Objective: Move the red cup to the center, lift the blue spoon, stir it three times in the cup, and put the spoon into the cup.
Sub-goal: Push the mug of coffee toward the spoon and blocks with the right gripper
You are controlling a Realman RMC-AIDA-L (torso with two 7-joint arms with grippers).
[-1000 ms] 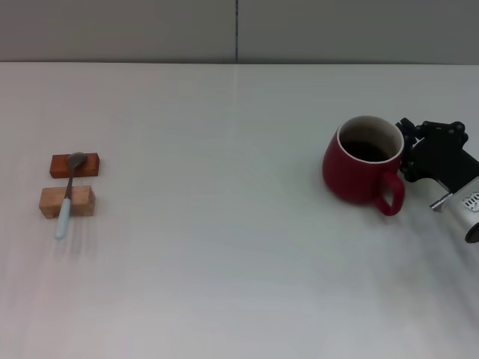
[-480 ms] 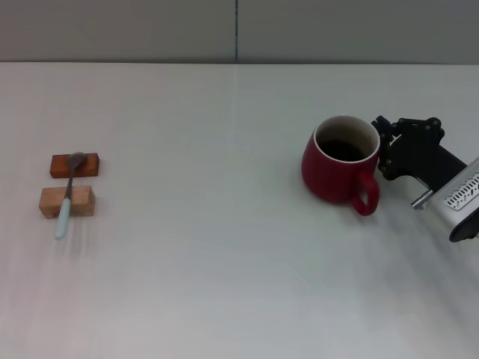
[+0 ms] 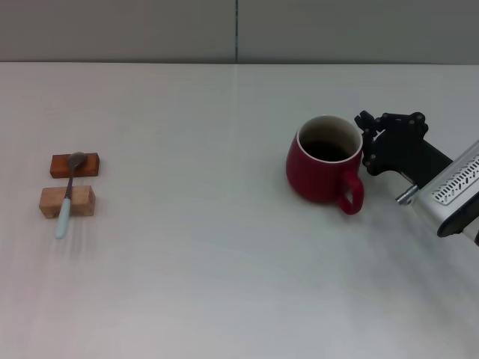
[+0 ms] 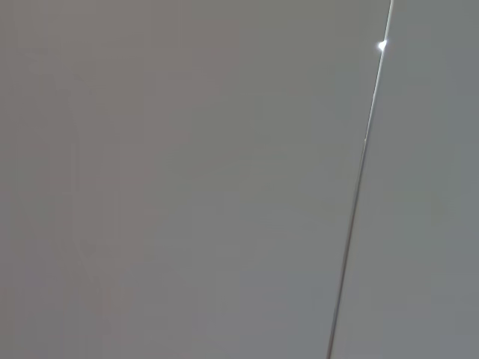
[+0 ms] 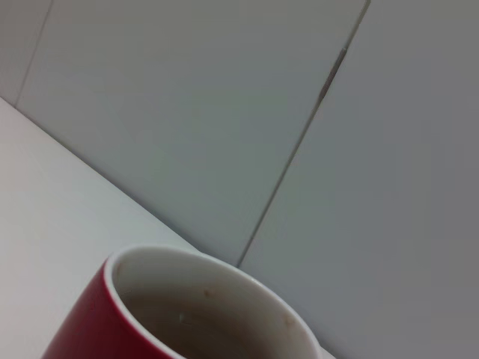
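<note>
The red cup [image 3: 322,176] stands upright on the white table [image 3: 194,262], right of the middle, its loop handle turned toward the front right. My right gripper [image 3: 367,143] is against the cup's right side at rim height. The right wrist view shows the cup's rim [image 5: 112,299] from very close. The blue spoon [image 3: 66,196] lies at the far left across two small wooden blocks, its grey bowl on the far one and its pale handle pointing toward the front. The left gripper is out of view.
A reddish-brown block [image 3: 90,164] and a light wooden block [image 3: 81,202] hold the spoon off the table. A grey wall panel [image 3: 239,30] runs along the table's far edge. The left wrist view shows only grey wall [image 4: 187,187].
The red cup and my right gripper have moved together to the left, toward the table's middle. The spoon and blocks have not moved.
</note>
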